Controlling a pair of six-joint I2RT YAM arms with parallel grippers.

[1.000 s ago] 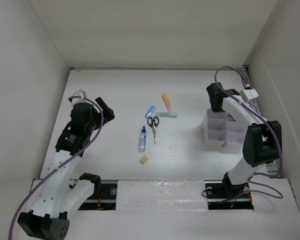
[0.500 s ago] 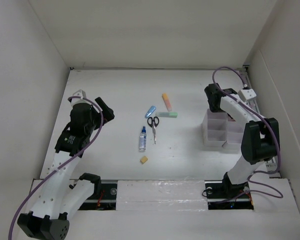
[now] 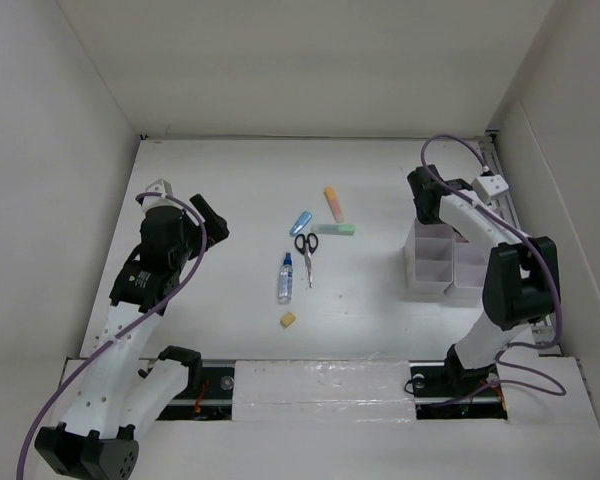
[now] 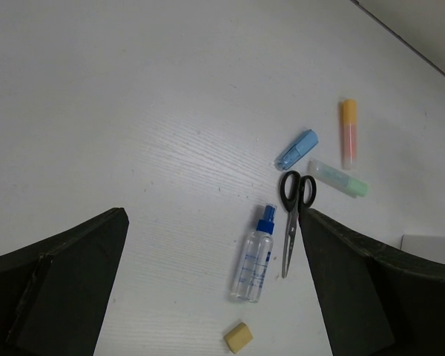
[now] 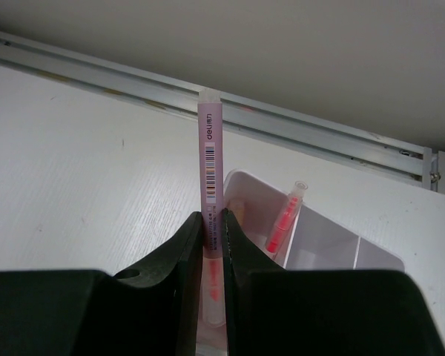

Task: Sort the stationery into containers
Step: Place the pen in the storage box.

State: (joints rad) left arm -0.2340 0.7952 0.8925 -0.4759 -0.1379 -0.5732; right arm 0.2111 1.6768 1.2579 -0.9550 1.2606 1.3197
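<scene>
My right gripper (image 5: 213,222) is shut on a thin pink pen (image 5: 210,148) with a barcode, held above the far edge of the translucent-white bins (image 5: 311,245). A red-orange pen (image 5: 285,216) leans inside one bin. In the top view the right gripper (image 3: 426,190) hovers at the far edge of the bins (image 3: 432,264). My left gripper (image 3: 208,218) is open and empty at the left. On the table lie black-handled scissors (image 3: 305,254), an orange marker (image 3: 333,203), a green marker (image 3: 336,229), a blue marker (image 3: 300,222), a blue-capped bottle (image 3: 285,278) and a yellow eraser (image 3: 289,320).
White walls enclose the table on three sides. A metal rail (image 5: 297,126) runs along the wall behind the bins. In the left wrist view the bottle (image 4: 255,256), scissors (image 4: 292,215) and eraser (image 4: 239,337) lie between my open fingers.
The right gripper has moved slightly back and left over the bins with the pen in it. The left arm has not moved.
</scene>
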